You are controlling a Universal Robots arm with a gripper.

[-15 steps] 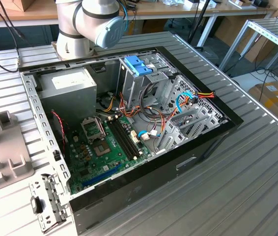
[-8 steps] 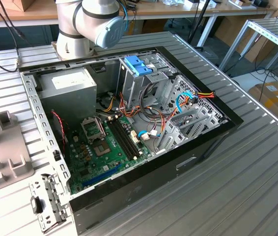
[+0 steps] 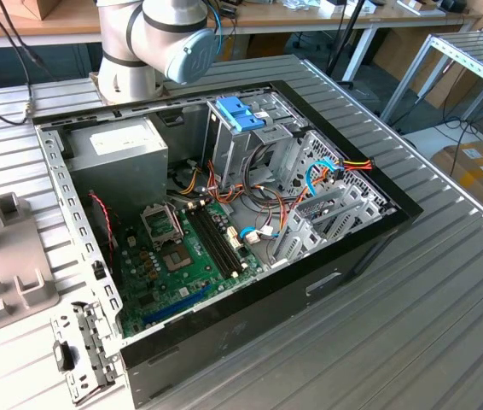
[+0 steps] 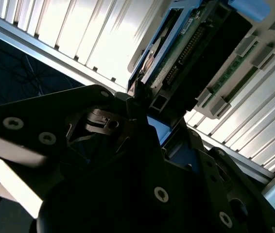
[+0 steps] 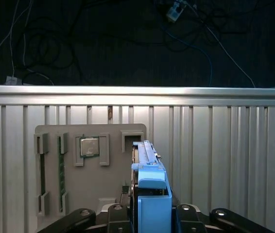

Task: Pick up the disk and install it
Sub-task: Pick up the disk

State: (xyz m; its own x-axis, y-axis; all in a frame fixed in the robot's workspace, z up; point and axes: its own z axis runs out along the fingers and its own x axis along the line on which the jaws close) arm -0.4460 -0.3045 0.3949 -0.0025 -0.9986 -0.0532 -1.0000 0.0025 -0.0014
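The disk [image 5: 149, 189] hangs edge-on between my fingers, its blue plastic end piece toward the camera in the first wrist view. In the second wrist view its green circuit-board side [image 4: 186, 48] shows beyond the black fingers [image 4: 113, 114]. My gripper [image 5: 149, 213] is shut on the disk and holds it well above the grey holder tray [image 5: 113, 187]. In the exterior view, the open computer case [image 3: 224, 213] lies flat on the ribbed metal table [image 3: 446, 290].
The tray [image 3: 2, 265] lies at the exterior view's left; it carries a processor chip [image 5: 89, 146] and memory sticks [image 5: 41, 170]. Inside the case are a drive cage with light-blue top [image 3: 240, 115], a grey power-supply box [image 3: 126, 154], a green motherboard [image 3: 182, 256] and loose cables [image 3: 327, 175]. A metal bracket [image 3: 84, 350] lies by the case's near corner.
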